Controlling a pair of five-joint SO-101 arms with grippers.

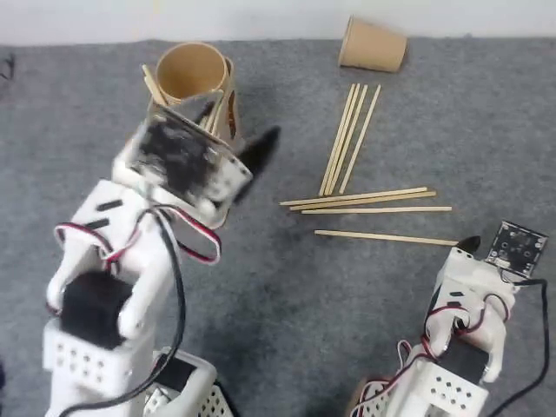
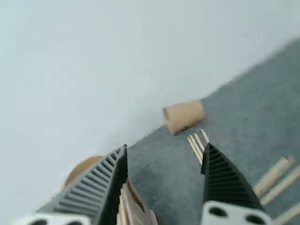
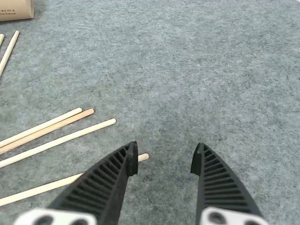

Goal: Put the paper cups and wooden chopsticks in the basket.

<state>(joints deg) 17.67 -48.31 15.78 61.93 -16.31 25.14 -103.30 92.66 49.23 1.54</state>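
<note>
Wooden chopsticks (image 1: 347, 139) are scattered loose across the middle of the grey worktop (image 1: 287, 330), some in a slanted bundle and others laid crosswise. One paper cup (image 1: 372, 45) is seen lying on its side at the far edge. A second paper cup (image 1: 191, 71) is seated upright in the basket (image 1: 229, 109) with a few sticks. The left hand (image 2: 164, 152) is held released and empty beside the basket. The right hand (image 3: 165, 157) is likewise released, with the end of the nearest chopstick (image 3: 47, 187) just beside one finger.
</note>
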